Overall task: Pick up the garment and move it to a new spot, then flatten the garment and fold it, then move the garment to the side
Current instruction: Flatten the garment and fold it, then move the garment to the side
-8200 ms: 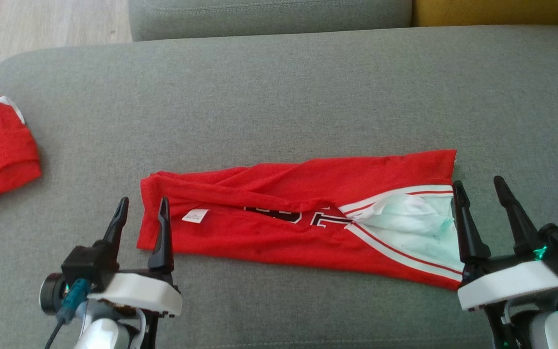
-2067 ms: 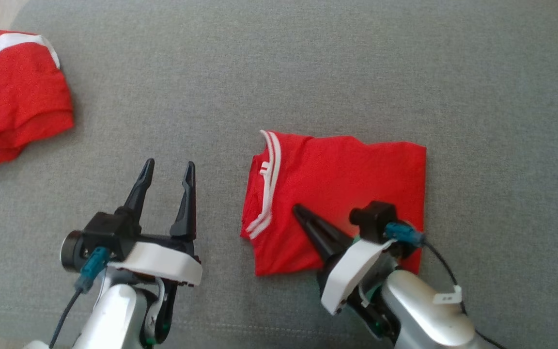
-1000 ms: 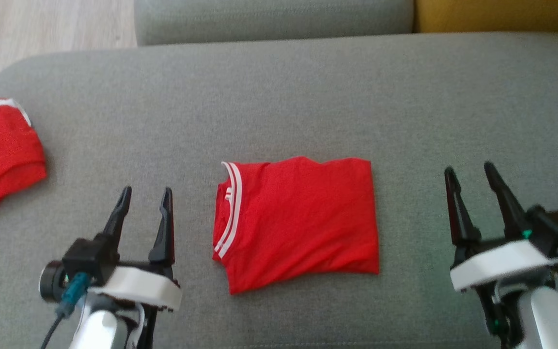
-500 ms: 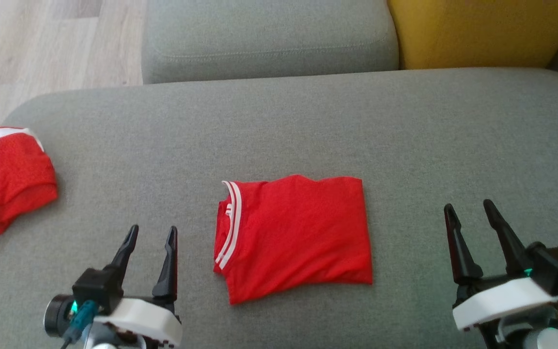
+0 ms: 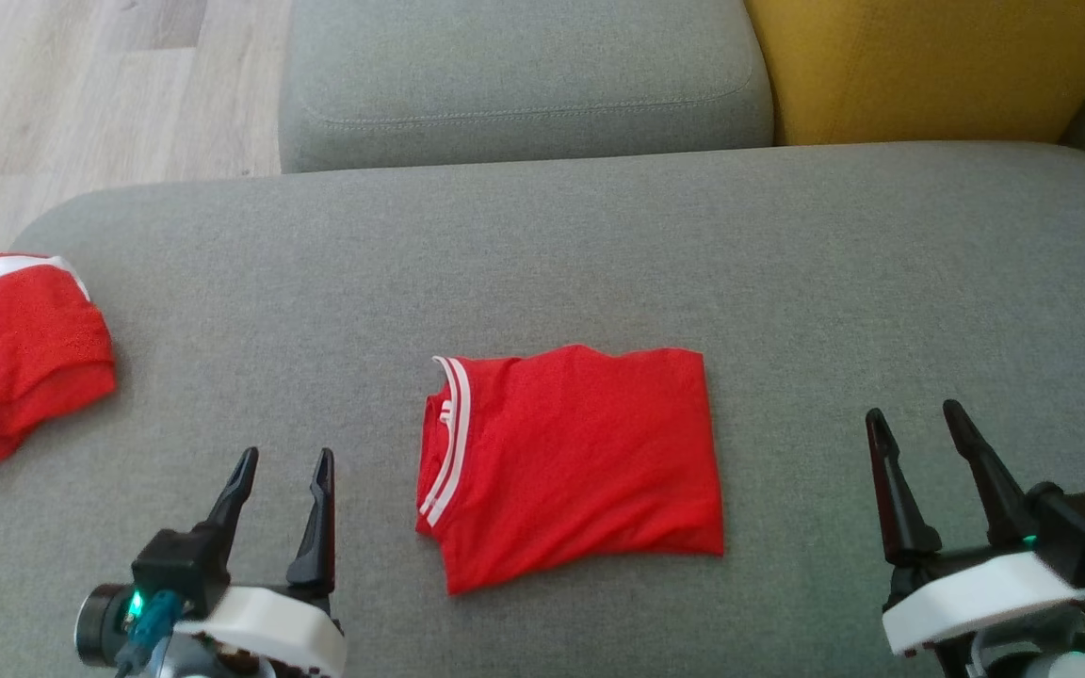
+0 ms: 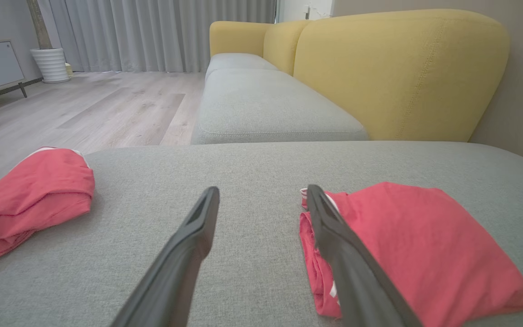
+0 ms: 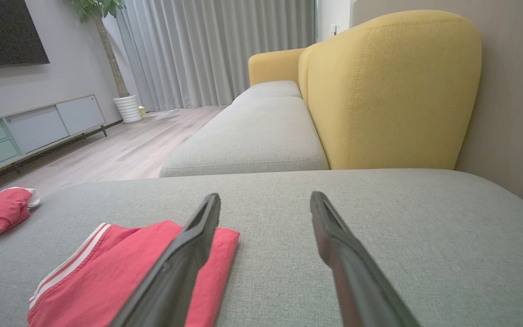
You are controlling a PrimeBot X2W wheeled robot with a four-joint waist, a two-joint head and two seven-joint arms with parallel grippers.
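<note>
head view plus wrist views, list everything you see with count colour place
near cushion: 1, grey, foreground
folded garment: 1, red with white trim, its middle
second garment: 1, red and white, at its left edge
far cushion: 1, grey, behind
sofa back: 1, yellow, rear right
floor: 1, pale wood, rear left
curtains: 1 set, grey, far wall
left tool: 1, dark, open, left of folded garment
right tool: 1, dark, open, right of it

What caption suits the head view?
Folded red garment on grey cushion between open left end effector and right end effector.
</note>
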